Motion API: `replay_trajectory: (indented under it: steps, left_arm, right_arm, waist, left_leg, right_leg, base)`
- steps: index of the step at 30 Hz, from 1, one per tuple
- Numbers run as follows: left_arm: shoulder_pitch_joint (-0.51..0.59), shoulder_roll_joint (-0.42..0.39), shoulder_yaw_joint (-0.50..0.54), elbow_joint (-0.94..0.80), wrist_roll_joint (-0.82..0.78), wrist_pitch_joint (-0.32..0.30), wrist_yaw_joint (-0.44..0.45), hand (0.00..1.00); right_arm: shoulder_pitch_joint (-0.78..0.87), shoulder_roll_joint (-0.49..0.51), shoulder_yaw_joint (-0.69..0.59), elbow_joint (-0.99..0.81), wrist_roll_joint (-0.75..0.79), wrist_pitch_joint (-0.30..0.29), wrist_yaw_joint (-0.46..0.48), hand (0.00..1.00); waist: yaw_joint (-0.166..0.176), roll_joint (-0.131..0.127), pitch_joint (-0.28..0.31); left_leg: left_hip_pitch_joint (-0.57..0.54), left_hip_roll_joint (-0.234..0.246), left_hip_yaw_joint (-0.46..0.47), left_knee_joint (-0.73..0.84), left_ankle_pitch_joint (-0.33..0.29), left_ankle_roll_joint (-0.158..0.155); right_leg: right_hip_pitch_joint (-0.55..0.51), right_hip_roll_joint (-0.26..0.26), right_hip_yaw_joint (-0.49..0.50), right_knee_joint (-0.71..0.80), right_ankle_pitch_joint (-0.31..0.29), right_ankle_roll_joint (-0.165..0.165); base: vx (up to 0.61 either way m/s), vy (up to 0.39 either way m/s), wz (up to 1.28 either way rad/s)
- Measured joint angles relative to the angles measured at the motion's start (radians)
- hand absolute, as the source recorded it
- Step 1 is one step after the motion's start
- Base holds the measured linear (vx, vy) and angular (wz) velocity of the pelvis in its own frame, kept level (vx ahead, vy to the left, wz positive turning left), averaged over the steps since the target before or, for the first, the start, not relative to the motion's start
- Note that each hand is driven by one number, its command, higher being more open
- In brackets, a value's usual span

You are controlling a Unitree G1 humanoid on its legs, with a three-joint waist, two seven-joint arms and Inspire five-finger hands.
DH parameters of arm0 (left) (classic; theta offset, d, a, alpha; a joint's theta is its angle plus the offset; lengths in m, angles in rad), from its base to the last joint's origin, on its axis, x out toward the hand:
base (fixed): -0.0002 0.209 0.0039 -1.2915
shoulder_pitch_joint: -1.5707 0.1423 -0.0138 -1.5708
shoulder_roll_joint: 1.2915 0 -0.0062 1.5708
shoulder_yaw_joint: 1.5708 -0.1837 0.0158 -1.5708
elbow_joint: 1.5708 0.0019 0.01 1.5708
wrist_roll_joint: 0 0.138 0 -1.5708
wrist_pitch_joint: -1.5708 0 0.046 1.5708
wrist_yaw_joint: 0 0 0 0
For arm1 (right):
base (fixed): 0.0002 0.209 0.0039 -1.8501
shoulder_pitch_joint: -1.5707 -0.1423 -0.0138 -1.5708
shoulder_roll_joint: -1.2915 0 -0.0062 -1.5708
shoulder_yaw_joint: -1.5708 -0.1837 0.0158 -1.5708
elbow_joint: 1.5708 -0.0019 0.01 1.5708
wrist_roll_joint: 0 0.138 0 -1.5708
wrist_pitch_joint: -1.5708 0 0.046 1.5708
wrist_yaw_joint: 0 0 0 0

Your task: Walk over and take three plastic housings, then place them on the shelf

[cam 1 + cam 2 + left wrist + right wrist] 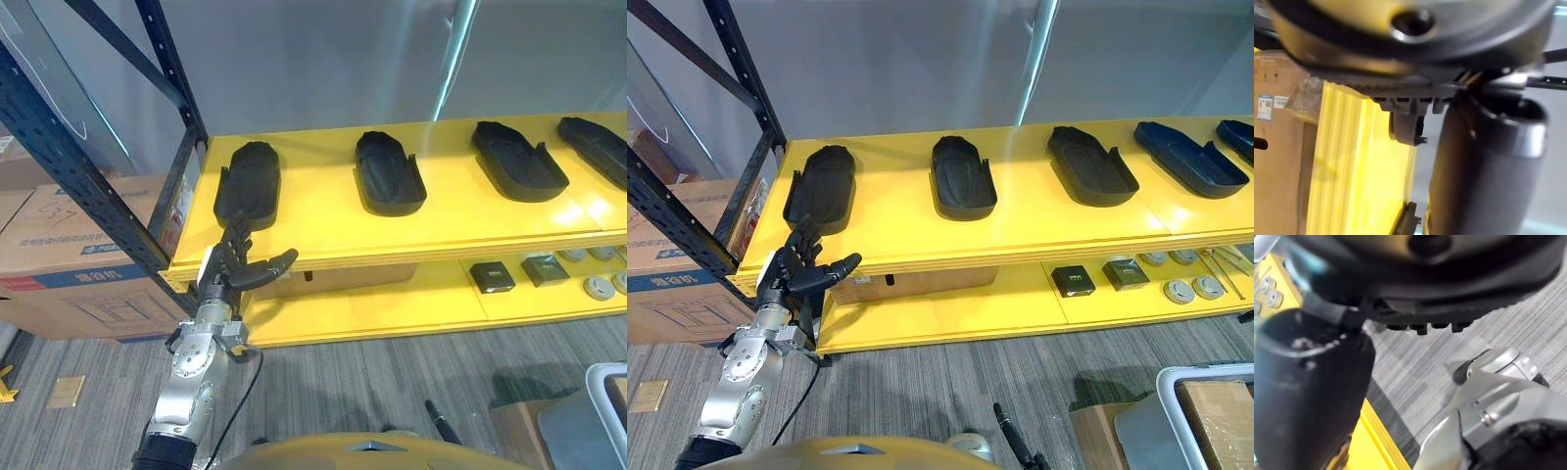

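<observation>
Left hand (pixel 233 268) was raised in front of the shelf's front edge, fingers (pixel 235 238) straight and loosely spread, pointing up, thumb (pixel 277 261) out to the side. It was released and held nothing. The fingertips overlapped the near end of the leftmost plastic housing (pixel 250 181); contact could not be determined.

Right hand (pixel 1400 284) appeared in its own wrist view above grey carpet (pixel 1415 377). Its fingers were fully spread.

All housings lay on the yellow upper shelf board (pixel 313 230), hollow side up, spaced well apart in a row. After the leftmost came a second housing (pixel 389 174), a third housing (pixel 517 160) and a fourth housing (pixel 598 147). The end of a fifth housing (pixel 1239 135) showed at the right edge.

The lower yellow board (pixel 392 304) carried two small dark boxes (pixel 492 277) and, to their right, round grey parts (pixel 598 287). The dark blue rack upright (pixel 78 166) stood left of the hand, with cardboard cartons (pixel 59 245) behind it. A grey bin (pixel 1176 392) with a carton inside sat on the floor at lower right.
</observation>
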Motion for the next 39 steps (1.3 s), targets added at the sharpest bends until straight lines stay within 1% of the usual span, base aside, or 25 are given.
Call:
replay_trajectory:
  steps: [3,10,16,22,24,28,29,30,31,32,34,35,39]
  left_arm:
    - [-0.008,0.000,0.000,0.000,0.001,0.006,0.003,1.00]
    - [-0.074,0.002,-0.002,0.025,0.001,0.032,0.042,1.00]
    - [-0.103,0.007,-0.002,0.072,0.000,0.033,0.062,1.00]
    - [-0.103,0.007,-0.001,0.073,-0.001,0.030,0.056,1.00]
    - [-0.103,0.008,-0.001,0.059,-0.002,0.028,0.040,1.00]
    - [-0.097,0.008,-0.001,-0.017,-0.034,0.027,-0.003,1.00]
    - [-0.079,0.009,-0.001,-0.072,-0.027,0.026,-0.015,1.00]
    - [-0.066,0.011,-0.001,-0.098,-0.015,0.024,-0.018,1.00]
    - [-0.044,0.013,-0.001,-0.153,0.044,0.022,-0.022,1.00]
    - [-0.022,0.013,0.003,-0.217,0.127,0.010,-0.023,1.00]
    - [-0.014,0.017,0.010,-0.261,0.162,0.002,-0.027,1.00]
    - [-0.014,0.022,0.020,-0.294,0.179,-0.012,-0.026,1.00]
    - [-0.013,0.018,0.091,-0.353,0.205,-0.067,0.011,1.00]
  right_arm:
    - [-0.001,0.000,0.000,0.000,0.000,0.000,0.000,1.00]
    - [-0.001,0.000,0.002,-0.003,0.000,0.002,0.000,1.00]
    - [0.000,-0.003,0.011,-0.005,-0.002,0.005,0.000,1.00]
    - [-0.001,-0.004,0.012,-0.005,-0.020,0.008,0.001,1.00]
    - [-0.004,-0.004,0.015,-0.006,-0.019,0.008,0.002,1.00]
    - [-0.011,-0.007,0.020,-0.007,-0.018,0.008,0.002,1.00]
    - [-0.010,-0.007,0.021,-0.007,-0.018,0.008,0.001,1.00]
    - [-0.010,-0.006,0.021,-0.007,-0.018,0.008,0.000,1.00]
    - [-0.008,-0.006,0.019,-0.007,-0.017,0.008,-0.002,1.00]
    - [-0.006,-0.005,0.017,-0.006,-0.017,0.007,-0.004,1.00]
    - [-0.004,-0.005,0.015,-0.006,-0.018,0.007,-0.004,1.00]
    - [-0.004,-0.004,0.009,-0.005,-0.018,0.006,-0.005,1.00]
    - [0.000,-0.004,-0.012,-0.002,-0.018,-0.028,-0.010,1.00]
  waist:
    - [0.000,0.000,0.000]
    - [-0.003,-0.001,-0.001]
    - [-0.007,-0.001,0.000]
    - [-0.007,-0.004,0.003]
    - [-0.006,-0.005,0.006]
    - [-0.002,-0.003,0.033]
    - [-0.001,-0.002,0.034]
    - [-0.003,-0.002,0.034]
    - [-0.002,-0.002,0.034]
    - [0.000,-0.002,0.034]
    - [0.003,-0.002,0.034]
    - [0.007,0.001,0.034]
    - [0.022,0.022,0.035]
  left_leg:
    - [0.001,0.000,0.001,0.000,0.000,0.000]
    - [0.004,0.000,0.005,0.001,0.000,0.000]
    - [0.012,0.000,0.011,0.001,0.000,0.000]
    - [0.010,-0.001,0.013,0.001,0.000,0.000]
    - [-0.009,-0.001,0.007,0.011,-0.003,0.001]
    - [-0.029,-0.002,-0.007,0.013,-0.002,0.001]
    - [-0.035,-0.002,-0.012,0.013,-0.002,0.002]
    - [-0.035,-0.002,-0.014,0.013,-0.001,0.002]
    - [-0.034,-0.002,-0.014,0.015,-0.001,0.003]
    - [-0.034,-0.002,-0.020,0.020,-0.002,0.002]
    - [-0.034,-0.001,-0.024,0.025,-0.002,0.002]
    - [-0.033,-0.001,-0.026,0.027,-0.003,0.002]
    - [-0.023,-0.002,-0.028,0.027,-0.007,0.004]
  right_leg:
    - [0.000,0.000,0.001,0.000,0.000,0.001]
    - [0.000,0.000,0.005,0.001,0.000,0.001]
    - [0.000,0.000,0.012,0.004,0.000,0.000]
    - [-0.005,0.000,0.016,0.006,-0.001,-0.001]
    - [-0.018,-0.002,0.014,0.008,-0.005,-0.008]
    - [-0.034,-0.002,0.007,0.016,-0.004,-0.005]
    - [-0.036,-0.003,0.002,0.016,-0.002,-0.001]
    - [-0.035,-0.003,0.001,0.016,-0.003,-0.001]
    - [-0.026,-0.003,0.001,0.016,-0.004,0.001]
    - [-0.020,-0.003,0.000,0.016,-0.005,0.004]
    - [-0.015,-0.003,-0.003,0.015,-0.007,0.006]
    - [-0.011,-0.003,-0.005,0.015,-0.008,0.007]
    - [0.002,-0.004,-0.007,0.015,-0.010,0.010]
  base:
    - [0.00,0.000,0.00]
    - [0.00,0.000,0.00]
    - [0.00,0.000,-0.03]
    - [0.00,0.000,-0.01]
    - [0.00,-0.001,0.05]
    - [0.00,-0.002,0.07]
    - [0.02,-0.003,0.07]
    - [0.05,-0.002,0.07]
    - [0.06,0.001,0.07]
    - [0.05,0.001,0.08]
    - [0.02,-0.001,0.08]
    - [0.00,-0.003,0.08]
    - [-0.03,0.001,0.03]
